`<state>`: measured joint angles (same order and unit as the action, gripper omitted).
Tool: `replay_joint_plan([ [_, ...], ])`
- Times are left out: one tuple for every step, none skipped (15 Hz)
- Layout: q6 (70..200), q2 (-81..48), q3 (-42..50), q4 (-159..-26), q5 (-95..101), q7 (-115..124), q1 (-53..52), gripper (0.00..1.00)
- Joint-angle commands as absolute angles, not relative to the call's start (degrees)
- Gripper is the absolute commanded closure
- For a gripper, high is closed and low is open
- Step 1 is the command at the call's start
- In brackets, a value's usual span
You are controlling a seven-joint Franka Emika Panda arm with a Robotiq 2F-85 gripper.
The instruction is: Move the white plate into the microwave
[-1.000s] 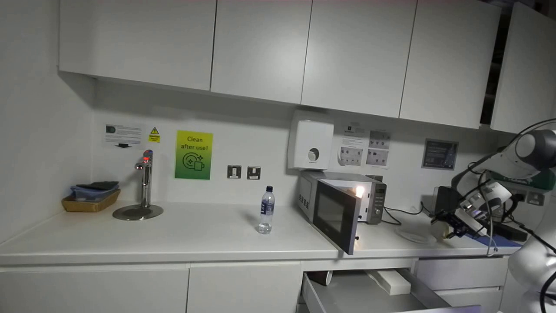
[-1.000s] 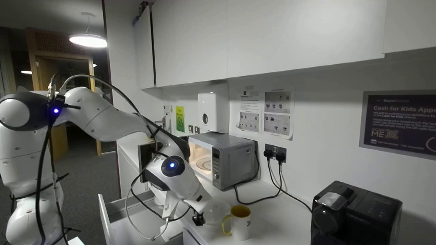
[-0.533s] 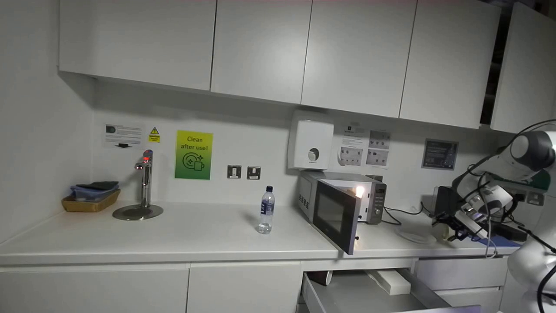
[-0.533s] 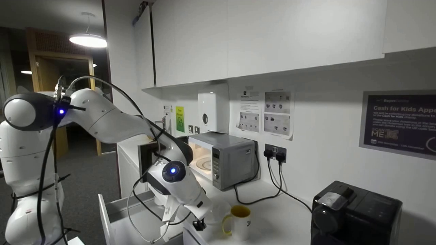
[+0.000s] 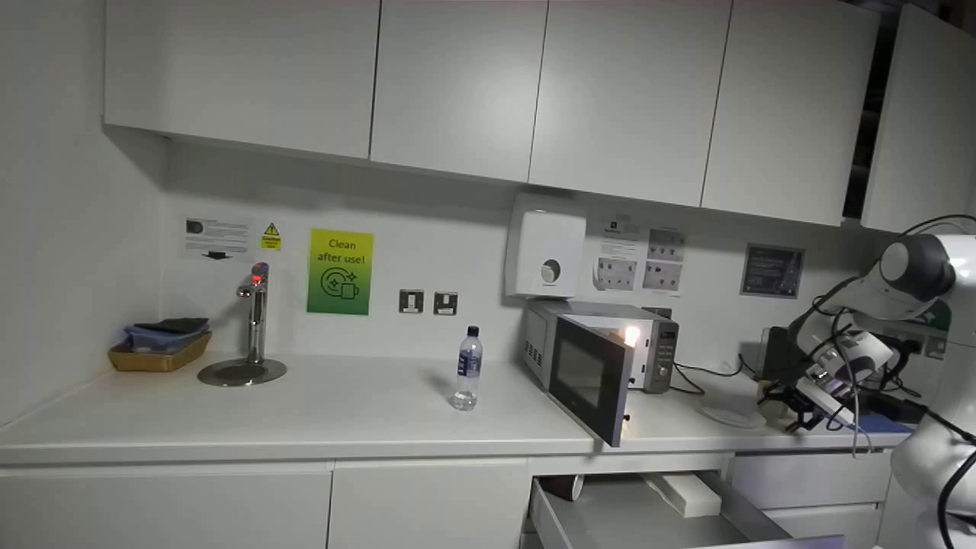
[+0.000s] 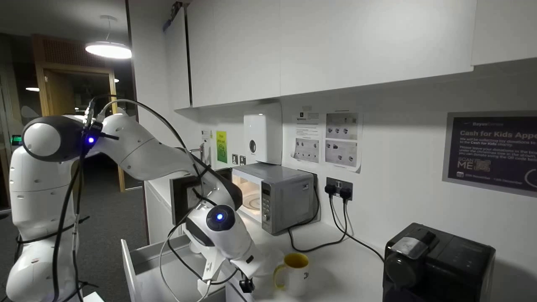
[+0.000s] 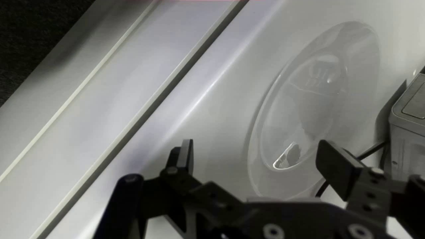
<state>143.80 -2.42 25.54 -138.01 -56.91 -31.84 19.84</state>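
Note:
The white plate [image 5: 730, 413] lies flat on the counter to the right of the microwave. It also shows, partly hidden, in an exterior view [image 6: 269, 261] and in the wrist view [image 7: 308, 99]. The silver-grey microwave [image 5: 665, 354] has its dark glass door [image 5: 591, 370] swung open and a warm light inside. Its lit cavity shows in an exterior view [image 6: 251, 199]. My gripper [image 7: 255, 146] is open and empty, its fingers wide apart. It is near the plate on the mug's side; in the wrist view the plate's near end shows between the fingers. It touches nothing visible.
A yellow-and-white mug [image 6: 295, 277] stands close to the gripper and plate. A black coffee machine [image 6: 438, 268] is further along the counter. An open drawer [image 5: 610, 522] juts out below. A water bottle [image 5: 468, 374] stands beyond the microwave door. Black cables [image 6: 323, 247] run behind the plate.
My gripper has moved a little lower, and the arm's upper joint has shifted, leftward or rightward depending on the exterior view. The plate, mug and microwave have not moved.

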Motion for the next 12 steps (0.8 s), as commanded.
replay_joint_plan([
  [140.75, -3.91, 24.43, -135.61, -60.8, -36.28, 21.97, 0.0],
  [140.0, -3.98, 24.41, -135.39, -62.42, -37.51, 22.22, 0.0],
  [139.38, -4.15, 24.39, -135.18, -63.83, -38.52, 22.45, 0.0],
  [138.26, -4.4, 24.46, -134.97, -65.31, -39.75, 22.73, 0.0],
  [137.28, -4.69, 24.56, -134.77, -66.21, -40.46, 22.98, 0.0],
  [136.26, -5.06, 24.64, -134.58, -67.11, -41.41, 23.32, 0.0],
  [135.51, -5.38, 24.76, -134.49, -67.46, -41.95, 23.64, 0.0],
  [134.89, -5.66, 24.84, -134.41, -67.83, -42.45, 23.95, 0.0],
  [134.26, -5.84, 24.88, -134.35, -68.21, -42.88, 24.23, 0.0],
  [133.86, -6.07, 24.88, -134.27, -68.56, -43.24, 24.45, 0.0],
  [133.63, -6.28, 24.84, -134.17, -68.75, -43.5, 24.56, 0.0],
  [133.5, -6.56, 24.79, -134.06, -68.94, -43.84, 24.68, 0.0],
])
